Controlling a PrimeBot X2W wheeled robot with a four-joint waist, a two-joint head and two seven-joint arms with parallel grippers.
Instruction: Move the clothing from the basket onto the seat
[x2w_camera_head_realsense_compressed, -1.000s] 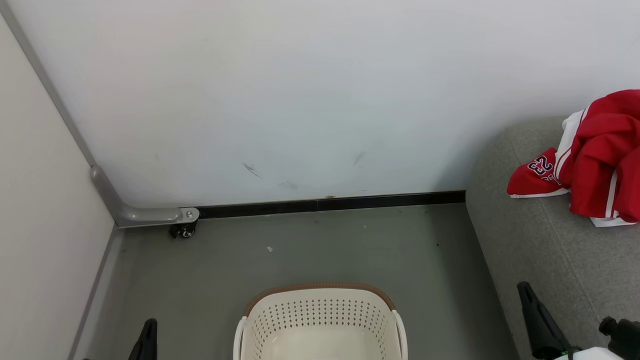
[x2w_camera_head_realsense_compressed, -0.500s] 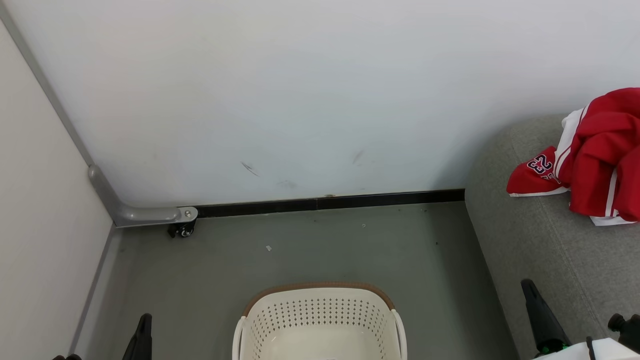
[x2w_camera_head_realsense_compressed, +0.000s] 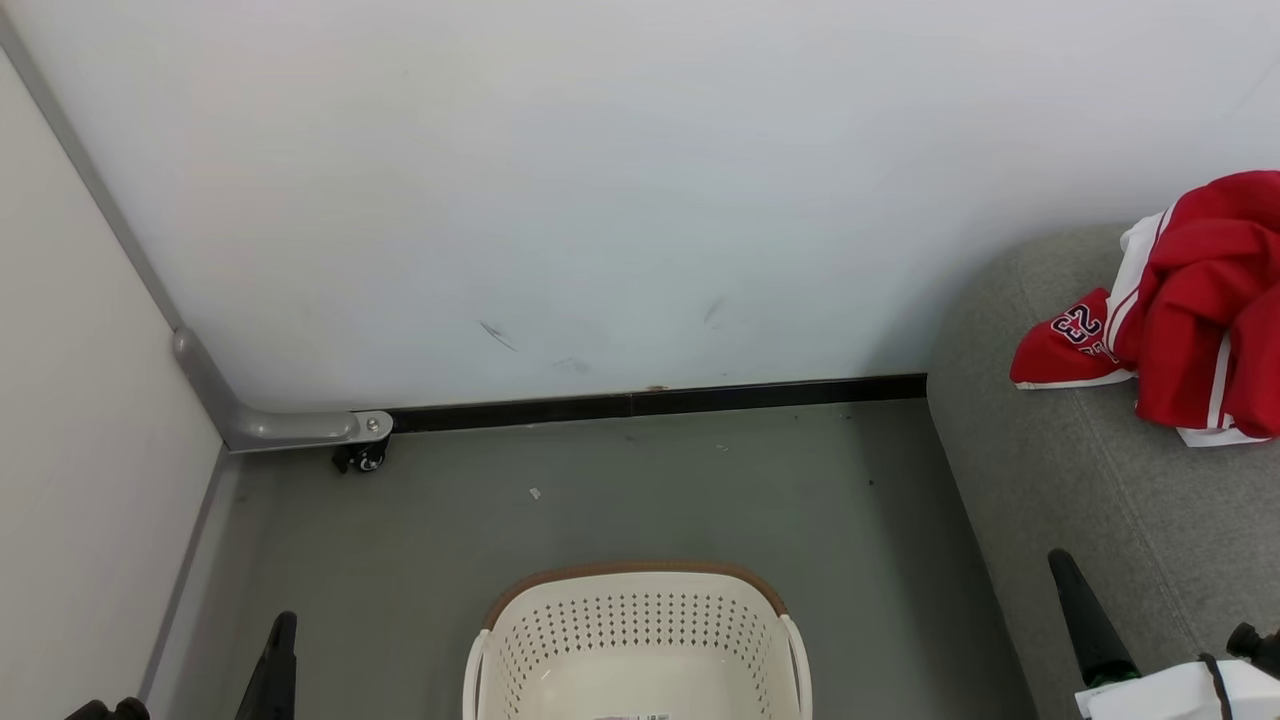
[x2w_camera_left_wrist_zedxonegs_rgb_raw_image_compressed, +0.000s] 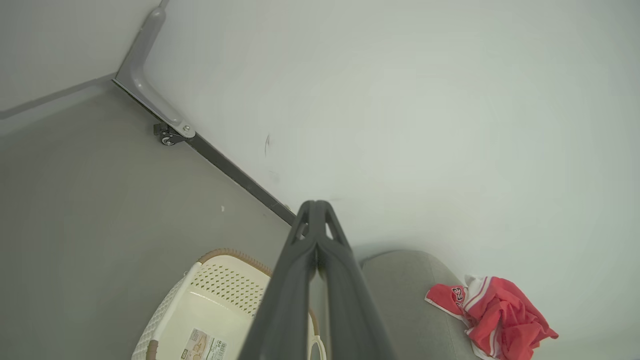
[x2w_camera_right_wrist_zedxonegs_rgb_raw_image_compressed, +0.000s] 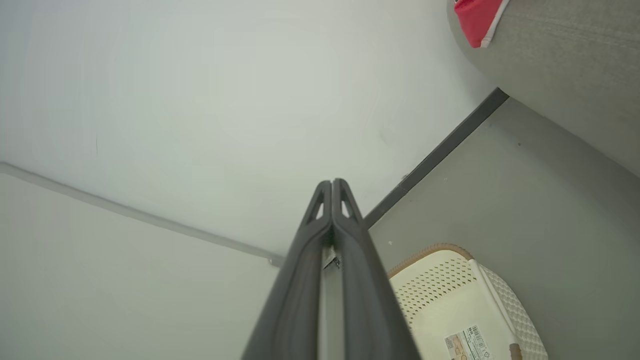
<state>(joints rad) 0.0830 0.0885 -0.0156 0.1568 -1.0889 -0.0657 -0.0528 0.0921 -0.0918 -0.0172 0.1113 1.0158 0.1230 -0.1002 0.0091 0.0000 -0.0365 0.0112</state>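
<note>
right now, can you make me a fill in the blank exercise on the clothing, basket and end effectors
1. The red clothing lies on the ___.
2. The basket stands on the ___.
3. The left end effector and right end effector are both ___.
4. The number printed on the clothing is ___.
Missing words: seat; floor; shut; 23.

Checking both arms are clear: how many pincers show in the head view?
2. The left pincer is at the lower left, beside the basket; the right pincer is at the lower right, by the seat. Both are shut and empty.
</note>
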